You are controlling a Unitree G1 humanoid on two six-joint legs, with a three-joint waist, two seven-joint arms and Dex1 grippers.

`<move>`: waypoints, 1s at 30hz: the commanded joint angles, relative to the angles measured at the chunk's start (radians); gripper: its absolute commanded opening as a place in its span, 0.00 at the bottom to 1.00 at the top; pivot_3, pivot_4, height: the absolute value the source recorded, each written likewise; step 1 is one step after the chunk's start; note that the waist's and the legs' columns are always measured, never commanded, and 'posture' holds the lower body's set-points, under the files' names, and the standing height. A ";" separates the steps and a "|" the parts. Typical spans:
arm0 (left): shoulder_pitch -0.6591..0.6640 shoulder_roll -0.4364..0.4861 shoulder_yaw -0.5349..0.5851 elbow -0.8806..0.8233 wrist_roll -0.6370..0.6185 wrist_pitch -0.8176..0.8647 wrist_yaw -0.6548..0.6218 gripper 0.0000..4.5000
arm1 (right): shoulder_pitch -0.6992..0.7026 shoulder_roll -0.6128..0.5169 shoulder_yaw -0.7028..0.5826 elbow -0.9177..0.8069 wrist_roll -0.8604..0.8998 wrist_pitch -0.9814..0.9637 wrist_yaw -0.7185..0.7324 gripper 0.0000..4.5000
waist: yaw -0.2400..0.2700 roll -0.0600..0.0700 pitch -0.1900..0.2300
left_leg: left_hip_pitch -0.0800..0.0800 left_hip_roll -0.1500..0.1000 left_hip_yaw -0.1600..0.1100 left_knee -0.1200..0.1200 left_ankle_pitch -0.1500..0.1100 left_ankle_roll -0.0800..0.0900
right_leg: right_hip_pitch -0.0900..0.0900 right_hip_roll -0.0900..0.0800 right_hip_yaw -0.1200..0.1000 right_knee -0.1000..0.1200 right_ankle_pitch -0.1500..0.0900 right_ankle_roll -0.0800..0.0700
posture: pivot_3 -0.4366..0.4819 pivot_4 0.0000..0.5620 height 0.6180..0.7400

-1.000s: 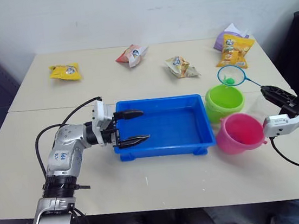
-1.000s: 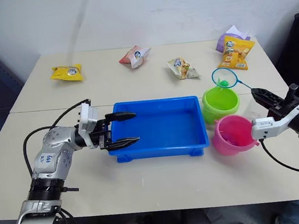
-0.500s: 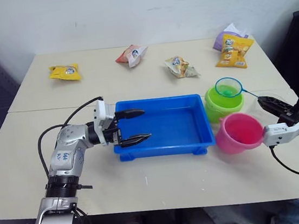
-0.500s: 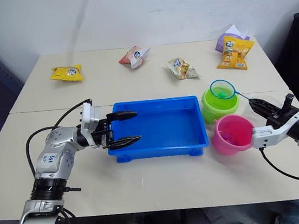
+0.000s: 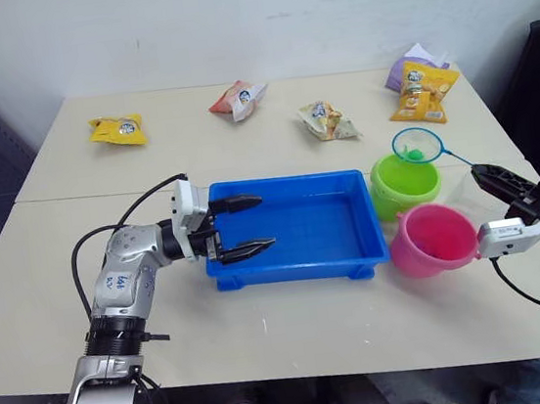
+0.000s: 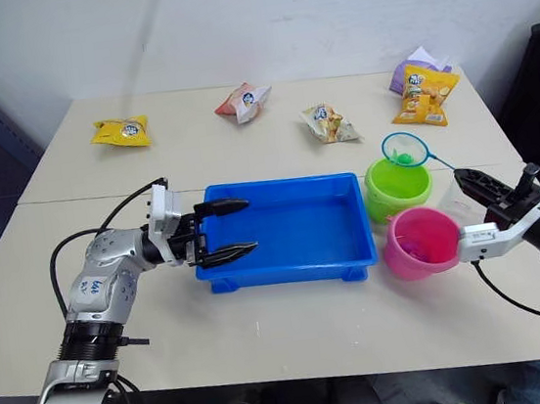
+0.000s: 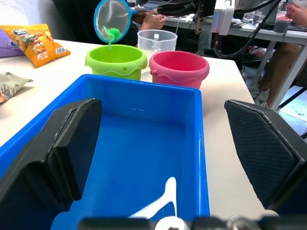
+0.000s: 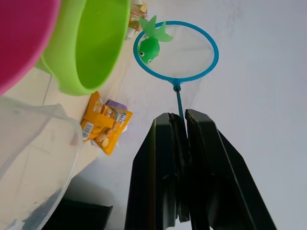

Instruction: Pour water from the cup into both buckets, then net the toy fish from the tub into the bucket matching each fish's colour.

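Between the right tool's [image 8: 178,143] pinched black fingers runs the thin blue handle of the small blue-rimmed hoop net [image 8: 176,50], which carries a tiny green plastic fish [image 8: 149,46] above the far rim of the lime green plastic bucket [image 5: 405,183]. Just beside it stands the pink bucket [image 5: 436,238]. Over the shallow blue rectangular tub's [image 5: 302,262] left end, the left tool [image 5: 244,227] is spread wide, holding nothing. Near the right tool, the clear measuring cup [image 7: 157,40] sits on the bench [image 5: 296,332].

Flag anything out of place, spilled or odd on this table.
Nothing spilled or tipped. The snack packets along the far edge have no part in the job. A green fish sits in the net held by the right pincer, above the green bucket.
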 commanded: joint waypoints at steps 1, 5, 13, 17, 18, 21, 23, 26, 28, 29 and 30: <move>-0.011 -0.006 0.008 -0.015 -0.001 -0.013 0.008 0.98 | -0.031 0.019 0.019 0.065 -0.003 0.049 -0.016 0.00 | 0.000 0.000 0.000 | 0.000 0.000 0.000 0.000 0.000 0.000 | 0.000 0.000 0.000 0.000 0.000 0.000 | 0.48 0.27 0.98; -0.012 -0.006 0.009 -0.029 -0.003 -0.006 0.012 0.98 | 0.017 0.027 -0.007 0.030 0.073 -0.002 -0.016 0.00 | 0.001 0.000 0.000 | 0.000 0.000 0.000 0.000 0.000 0.000 | 0.000 0.000 0.000 0.000 0.000 0.000 | 0.48 0.27 0.98; -0.010 0.005 0.012 -0.022 -0.002 -0.008 0.010 0.98 | 0.035 0.015 -0.051 0.035 0.106 0.066 0.047 0.00 | -0.001 0.001 0.000 | 0.000 0.000 0.000 0.000 0.000 0.000 | 0.000 0.000 0.000 0.000 0.000 0.000 | 0.48 0.27 0.98; -0.015 -0.001 0.008 -0.022 -0.002 -0.007 0.012 0.98 | 0.025 0.018 -0.031 0.007 0.131 0.025 0.051 0.00 | 0.000 0.001 0.000 | 0.000 0.000 0.000 0.000 0.000 0.000 | 0.000 0.000 0.000 0.001 0.000 0.000 | 0.48 0.27 0.98; -0.017 -0.002 0.008 -0.020 -0.002 -0.008 0.011 0.98 | 0.026 0.018 -0.025 -0.003 0.150 -0.002 0.062 0.00 | 0.000 0.001 0.000 | 0.000 0.000 0.000 0.000 0.000 0.000 | 0.000 0.000 0.000 0.001 0.000 0.000 | 0.48 0.27 0.98; -0.018 -0.002 0.010 -0.015 -0.001 -0.011 0.010 0.98 | 0.019 0.036 -0.001 0.014 0.154 0.031 0.104 0.00 | 0.000 0.001 0.000 | 0.000 0.000 0.000 0.000 0.000 0.000 | 0.000 0.000 0.000 0.001 0.000 0.000 | 0.48 0.27 0.98; -0.014 -0.003 0.009 -0.019 0.000 -0.011 0.011 0.98 | 0.014 0.045 0.001 0.039 0.125 0.061 0.082 0.00 | 0.001 0.001 0.000 | 0.000 0.000 0.000 0.000 0.000 0.000 | 0.000 0.000 0.000 0.001 0.000 0.000 | 0.48 0.27 0.98; -0.012 -0.004 0.010 -0.022 -0.002 -0.009 0.014 0.98 | 0.034 0.029 0.014 0.024 0.129 -0.001 0.088 0.00 | 0.001 0.001 0.000 | 0.000 0.000 0.000 0.000 0.000 0.000 | 0.000 0.000 0.000 0.001 0.000 0.000 | 0.48 0.27 0.98; -0.013 -0.003 0.011 -0.018 0.000 -0.013 0.013 0.98 | 0.035 0.029 -0.016 0.048 0.107 0.050 0.056 0.00 | 0.001 0.001 0.000 | 0.000 0.000 0.000 0.000 0.000 0.000 | 0.000 0.000 0.000 0.001 0.000 0.000 | 0.48 0.27 0.98; -0.014 -0.004 0.013 -0.015 0.000 -0.015 0.015 0.98 | 0.029 0.029 -0.025 0.065 0.107 0.066 0.049 0.00 | 0.000 0.001 0.000 | 0.000 0.000 0.000 0.000 0.000 0.000 | 0.000 0.000 0.000 0.001 0.000 0.000 | 0.48 0.27 0.98; -0.015 -0.004 0.014 -0.014 0.000 -0.017 0.017 0.98 | 0.027 0.025 -0.013 0.069 0.096 0.061 0.043 0.00 | 0.000 0.001 0.000 | 0.000 0.000 0.000 0.000 0.000 0.000 | 0.000 0.000 0.000 0.001 0.000 0.000 | 0.48 0.27 0.98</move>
